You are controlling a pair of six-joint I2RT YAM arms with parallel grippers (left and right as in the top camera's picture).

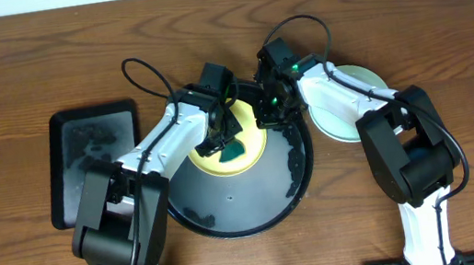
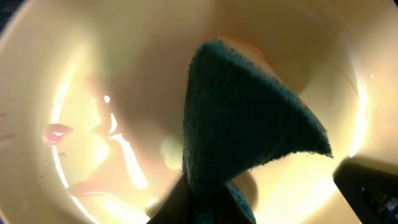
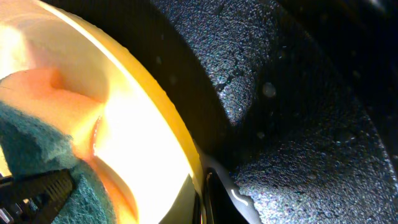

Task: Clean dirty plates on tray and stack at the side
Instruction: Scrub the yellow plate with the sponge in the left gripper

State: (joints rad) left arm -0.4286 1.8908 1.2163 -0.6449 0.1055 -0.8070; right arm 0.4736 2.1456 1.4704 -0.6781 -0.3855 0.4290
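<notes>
A pale yellow plate (image 1: 213, 159) lies in the far part of the large round black tray (image 1: 248, 207). My left gripper (image 1: 217, 140) is shut on a dark green sponge (image 1: 233, 150) and presses it onto the yellow plate (image 2: 93, 93); the sponge (image 2: 242, 118) is in the middle of the left wrist view. My right gripper (image 1: 270, 117) is shut on the yellow plate's right rim (image 3: 180, 155), over the wet tray (image 3: 298, 112). A pale mint-blue plate (image 1: 345, 108) lies on the table right of the tray, partly under my right arm. A third plate is not visible.
A smaller black rectangular tray (image 1: 97, 161) with wet marks lies on the wooden table left of the round tray. Water drops cling to the round tray's right inner rim (image 1: 296, 166).
</notes>
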